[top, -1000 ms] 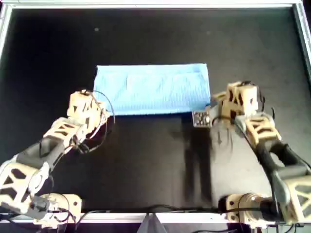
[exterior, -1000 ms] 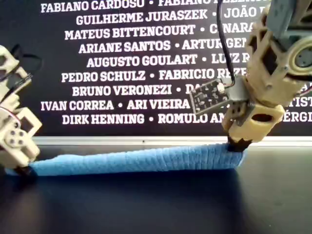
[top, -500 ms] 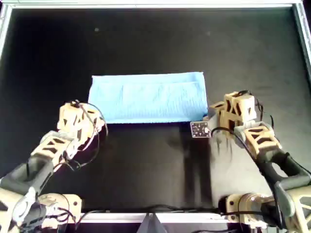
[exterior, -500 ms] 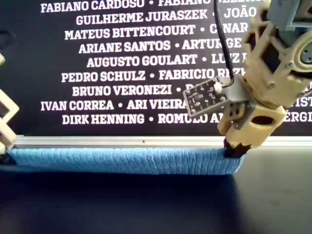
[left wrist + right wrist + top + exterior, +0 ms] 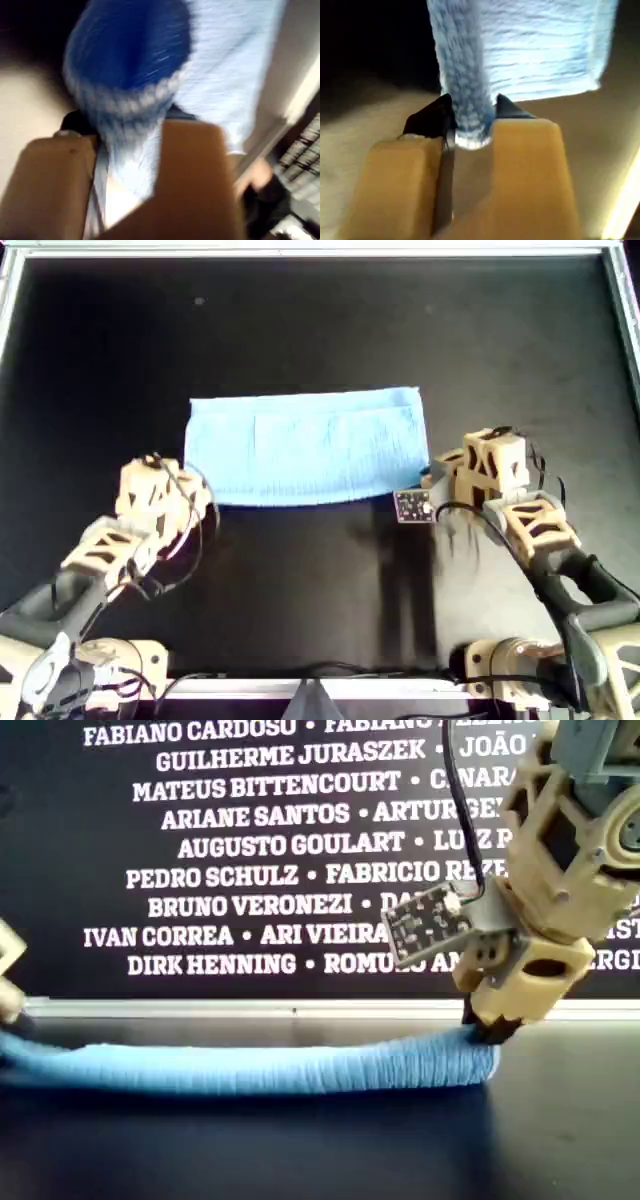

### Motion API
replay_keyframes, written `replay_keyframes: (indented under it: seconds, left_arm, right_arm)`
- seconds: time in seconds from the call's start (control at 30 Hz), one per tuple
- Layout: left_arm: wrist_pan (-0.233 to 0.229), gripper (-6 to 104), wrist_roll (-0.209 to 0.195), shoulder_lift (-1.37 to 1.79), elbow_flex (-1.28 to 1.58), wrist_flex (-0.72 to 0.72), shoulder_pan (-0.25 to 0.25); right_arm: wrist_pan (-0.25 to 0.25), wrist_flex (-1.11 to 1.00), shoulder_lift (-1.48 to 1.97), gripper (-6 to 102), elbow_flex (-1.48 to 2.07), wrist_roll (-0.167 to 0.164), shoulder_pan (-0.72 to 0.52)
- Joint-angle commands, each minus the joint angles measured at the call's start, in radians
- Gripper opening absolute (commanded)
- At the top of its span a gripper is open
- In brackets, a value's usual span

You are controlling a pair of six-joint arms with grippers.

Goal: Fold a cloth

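1. Work surface point(image 5: 320, 320): black mat with a pale metal rim, and a wall of white printed names point(image 5: 290, 850) behind it in the exterior view.
2. The cloth point(image 5: 305, 447): light blue, lying mid-mat in the overhead view as a wide rectangle already doubled over. Its near long edge sits low and sags between my two arms in the exterior view.
3. My right gripper point(image 5: 469, 132): pinched on the cloth's near corner at the overhead view's right. A rolled lip of fabric sits between the jaws.
4. My left gripper point(image 5: 132, 150): clamped on the opposite near corner. The view is blurred, but fabric clearly runs between the fingers.
5. Step in hand, as I judge it: pulling the folded cloth's near edge toward me to lay it flat.
6. Next move calls for laying both near corners down, letting go and backing away, with no slack bunching midway.
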Motion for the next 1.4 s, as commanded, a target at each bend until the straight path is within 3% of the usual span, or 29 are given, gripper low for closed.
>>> replay_keyframes:
  seconds: [0.0,0.53,0.77,1.1,1.37]
  left_arm:
    - [0.006,57,-0.002,0.12,0.031,-0.005,0.014]
    - [-0.012,57,0.012,1.02,0.495,-0.005,0.029]
    - [-0.014,57,0.012,1.154,0.5,-0.003,0.031]
    - [-0.014,57,0.012,1.152,0.5,-0.003,0.031]
    - [-0.014,57,0.012,1.152,0.5,-0.003,0.029]
  right_arm:
    - [0.005,-0.005,0.092,45,0.012,0.005,-0.005]
    - [0.006,-0.005,0.946,45,0.52,-0.008,-0.008]
    - [0.006,-0.003,1.264,47,0.686,-0.012,-0.008]
    - [-0.008,-0.003,1.045,48,0.638,-0.014,-0.006]
    - [-0.009,-0.009,0.583,67,0.391,0.005,0.009]
